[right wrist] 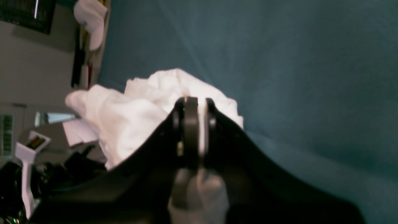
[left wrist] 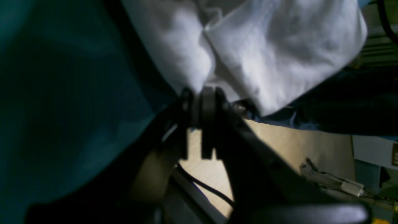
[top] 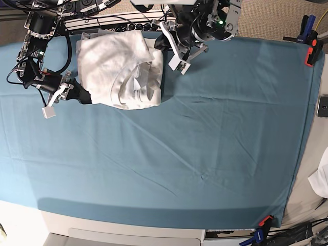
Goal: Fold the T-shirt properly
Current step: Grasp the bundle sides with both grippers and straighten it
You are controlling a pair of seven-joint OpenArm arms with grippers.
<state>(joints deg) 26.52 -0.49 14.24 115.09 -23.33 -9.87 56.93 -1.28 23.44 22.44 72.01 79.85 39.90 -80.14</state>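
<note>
The white T-shirt [top: 113,61] is held up in a wrinkled bunch between my grippers, over the table's far left. My right gripper [top: 84,96] is at the bunch's lower left edge. In the right wrist view this gripper [right wrist: 195,104] is shut, with white T-shirt cloth [right wrist: 124,118] pinched between its fingers. My left gripper [top: 160,43] is at the bunch's upper right edge. In the left wrist view this gripper [left wrist: 203,96] is shut on a fold of the T-shirt [left wrist: 279,46], which hangs in two lobes past the fingers.
The teal table cover [top: 205,143] spans the whole table. Orange clamps hold it at the right edge [top: 310,54] and the front right corner [top: 264,221]. A small white cloth [top: 320,179] and a dark device [top: 323,106] lie off the right side. Cables run behind the table.
</note>
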